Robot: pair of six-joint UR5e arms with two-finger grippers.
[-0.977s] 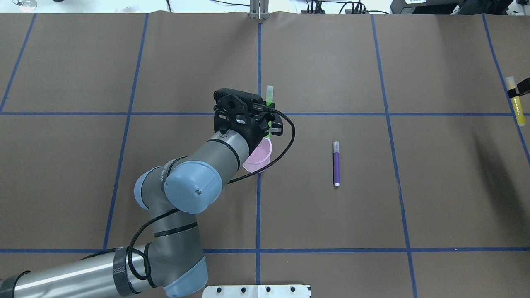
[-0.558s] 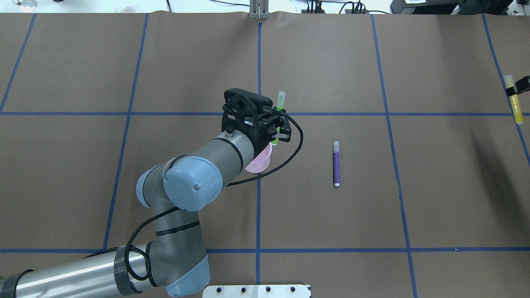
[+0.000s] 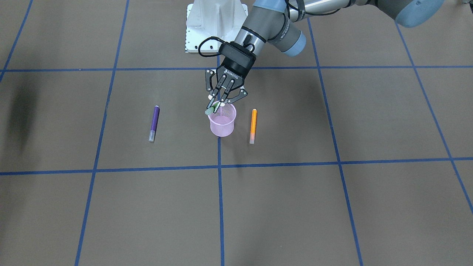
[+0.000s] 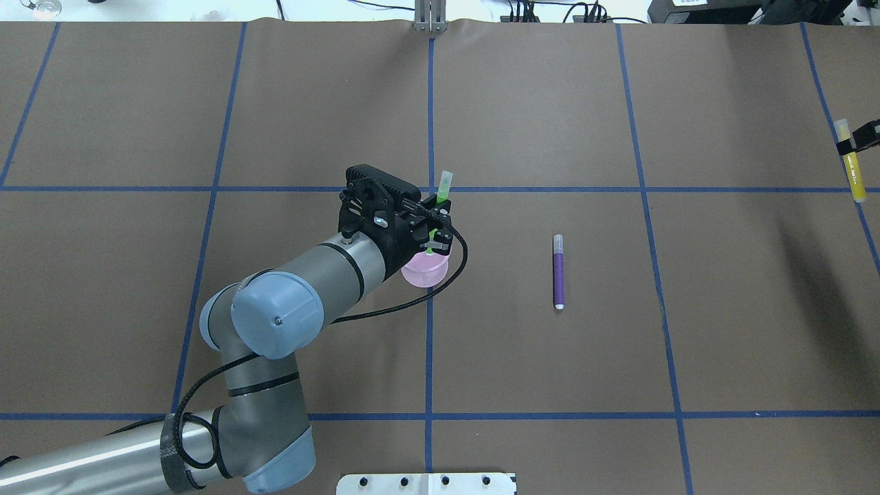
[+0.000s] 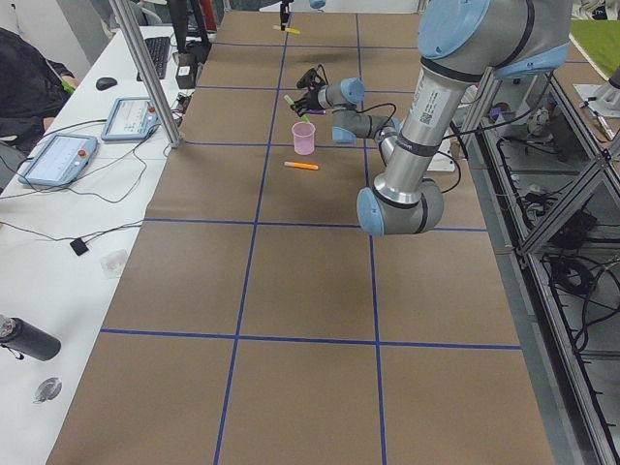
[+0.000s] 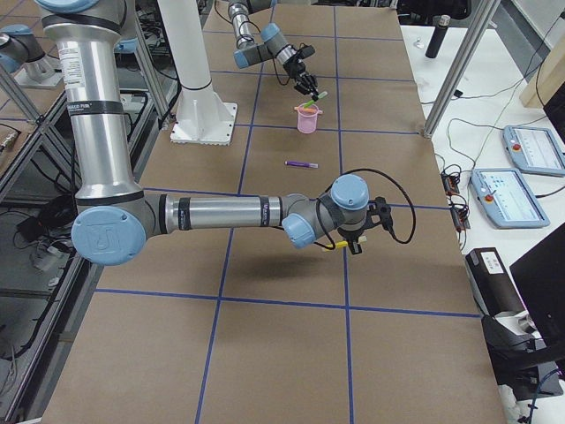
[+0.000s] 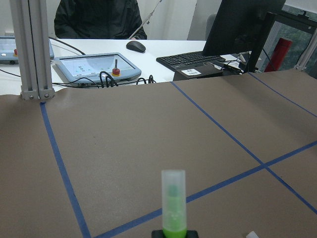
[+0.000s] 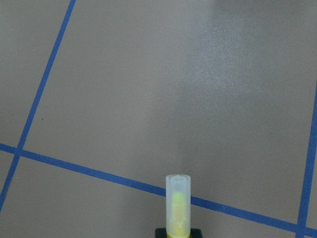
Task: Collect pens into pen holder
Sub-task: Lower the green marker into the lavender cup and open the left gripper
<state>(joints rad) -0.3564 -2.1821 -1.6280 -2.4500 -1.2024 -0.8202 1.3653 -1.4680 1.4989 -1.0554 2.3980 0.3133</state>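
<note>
Clenched around the green pen (image 4: 443,187), the jaws of my left gripper (image 3: 218,105) pinch it partway along the barrel. The pale cap sticks out beyond the fingertips and the coloured tail points down and back toward my wrist. Held tilted like that, the tail can lead into an opening.

Directly beneath the jaws the pen holder (image 3: 222,126) stands upright, its mouth under the pen's lower end (whether the tip has crossed the rim I cannot tell). I judge this to be the lower-and-release step for this pen. The slant needs watching, since the pen could catch the mesh rim or tip the light cup.

Just beside the holder, on my left arm's side, the orange pen (image 3: 253,125) lies flat on the table. Farther off on the other side lies the purple pen (image 3: 154,123), also flat. Both are yet to be collected.

Well away from these jaws, my right gripper (image 4: 856,141) is closed on the yellow pen (image 4: 854,180) and holds it above the table, presumably so it can follow once the cup is free.
</note>
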